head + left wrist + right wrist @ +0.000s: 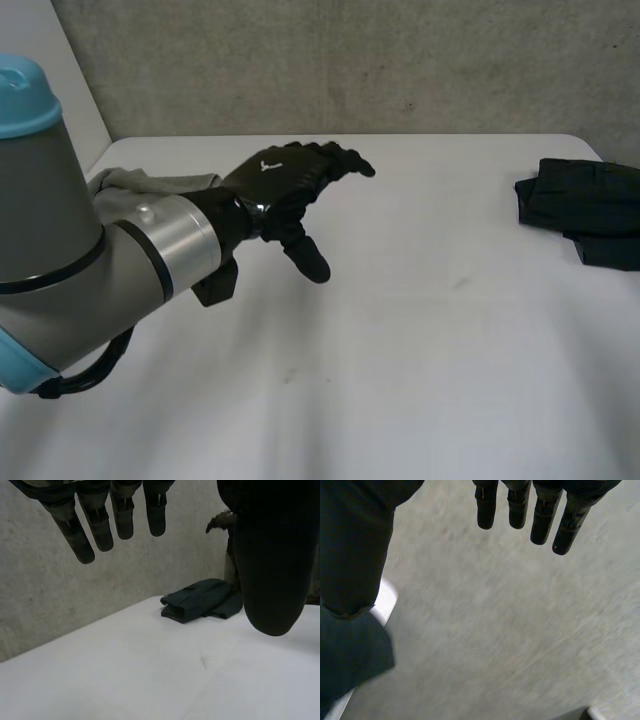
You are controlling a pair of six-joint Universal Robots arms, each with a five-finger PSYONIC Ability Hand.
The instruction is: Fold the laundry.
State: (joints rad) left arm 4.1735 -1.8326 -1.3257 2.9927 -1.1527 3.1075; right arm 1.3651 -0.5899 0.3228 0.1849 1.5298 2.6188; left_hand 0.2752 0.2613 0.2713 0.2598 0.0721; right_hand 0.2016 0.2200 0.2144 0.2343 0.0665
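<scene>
My left hand [290, 180] hovers over the left part of the white table [420, 340], open, fingers straight and thumb pointing down, holding nothing. A folded dark garment [590, 205] lies at the table's far right edge. In the left wrist view that garment [200, 600] lies well beyond the open left hand [95, 525], near the wall. My right hand [540, 515] is open with straight fingers pointing toward the concrete wall, and dark cloth [350, 660] lies below its thumb without touching it.
A crumpled grey-olive cloth [150, 183] lies at the table's left edge, partly hidden behind my left forearm. A concrete wall [400, 60] runs along the far side. The table's corner [387, 597] shows beside the right thumb.
</scene>
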